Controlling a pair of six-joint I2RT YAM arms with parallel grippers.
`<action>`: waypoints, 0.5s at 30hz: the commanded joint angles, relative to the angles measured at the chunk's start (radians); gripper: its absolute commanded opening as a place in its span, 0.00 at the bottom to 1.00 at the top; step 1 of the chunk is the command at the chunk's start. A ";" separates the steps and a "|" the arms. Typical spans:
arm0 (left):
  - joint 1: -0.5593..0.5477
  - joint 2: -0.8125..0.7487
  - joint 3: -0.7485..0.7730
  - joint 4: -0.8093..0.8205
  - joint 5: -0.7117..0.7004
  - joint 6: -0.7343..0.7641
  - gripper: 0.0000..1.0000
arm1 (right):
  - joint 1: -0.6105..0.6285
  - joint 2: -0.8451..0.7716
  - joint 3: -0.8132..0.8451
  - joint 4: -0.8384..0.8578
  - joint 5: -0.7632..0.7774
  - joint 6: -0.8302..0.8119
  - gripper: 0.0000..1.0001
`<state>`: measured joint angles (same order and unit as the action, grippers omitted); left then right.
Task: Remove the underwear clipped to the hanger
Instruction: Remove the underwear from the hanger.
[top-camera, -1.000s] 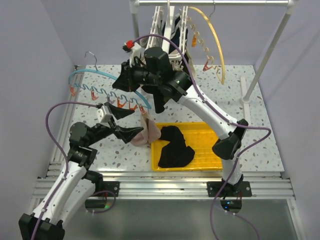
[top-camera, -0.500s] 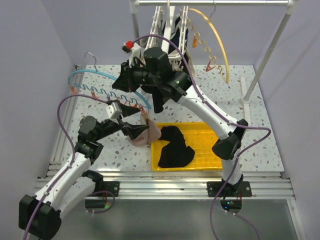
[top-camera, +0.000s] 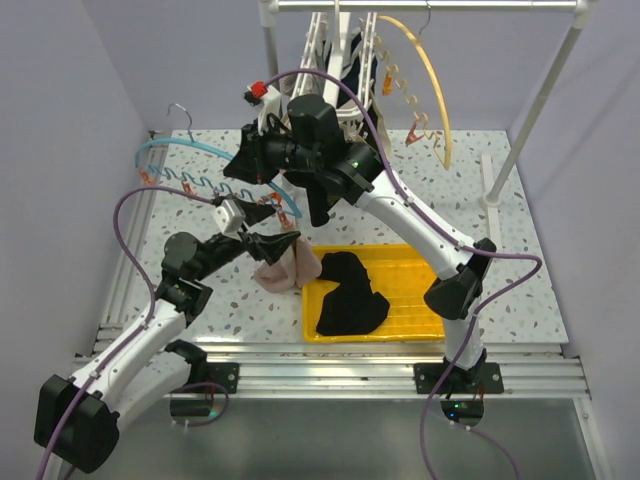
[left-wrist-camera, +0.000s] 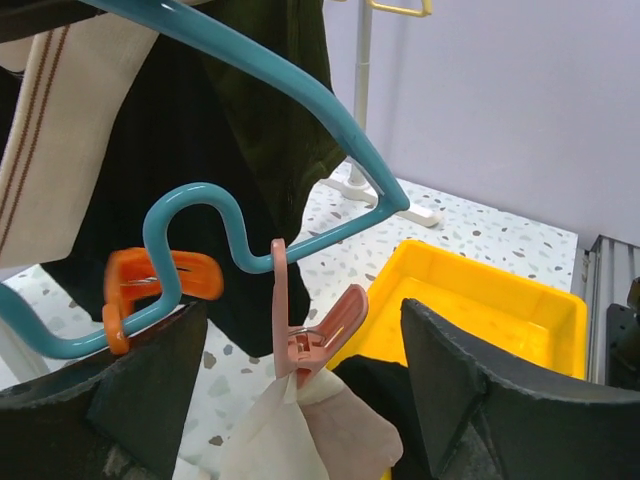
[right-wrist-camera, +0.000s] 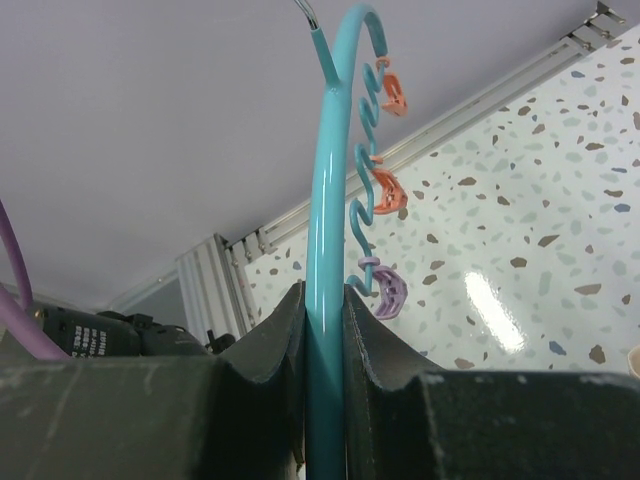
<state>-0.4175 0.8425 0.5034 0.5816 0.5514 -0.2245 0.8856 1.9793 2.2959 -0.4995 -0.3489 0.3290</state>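
Note:
My right gripper (top-camera: 245, 160) is shut on the top bar of a teal hanger (top-camera: 190, 148) and holds it above the table; the bar runs between the right fingers in the right wrist view (right-wrist-camera: 325, 300). A pink clip (left-wrist-camera: 310, 335) on the hanger's end grips a pale pink-beige underwear (left-wrist-camera: 310, 430), which hangs down beside the tray (top-camera: 290, 265). My left gripper (top-camera: 278, 243) is open, its fingers (left-wrist-camera: 480, 390) on either side of the clip and cloth without touching them. A black underwear (top-camera: 350, 295) lies in the yellow tray (top-camera: 420, 270).
An orange clip (left-wrist-camera: 160, 285) sits empty on the hanger beside the pink one; orange and purple clips (right-wrist-camera: 388, 292) show further along. More garments hang from hangers on the white rack (top-camera: 345, 60) at the back, with a yellow hanger (top-camera: 435, 90).
My left gripper has moved level, closer to the pink clip and the hanging cloth. The right arm and hanger have hardly moved.

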 joint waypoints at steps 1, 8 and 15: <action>-0.017 0.035 0.046 0.101 0.002 -0.009 0.76 | 0.007 -0.034 0.023 0.090 0.008 -0.001 0.00; -0.037 0.052 0.050 0.123 0.005 -0.032 0.35 | 0.007 -0.040 0.007 0.090 0.007 -0.002 0.00; -0.037 0.017 0.047 0.100 0.007 -0.021 0.00 | 0.009 -0.048 -0.006 0.093 0.004 -0.005 0.00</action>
<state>-0.4473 0.8928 0.5125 0.6170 0.5491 -0.2520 0.8856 1.9789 2.2883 -0.4969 -0.3496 0.3309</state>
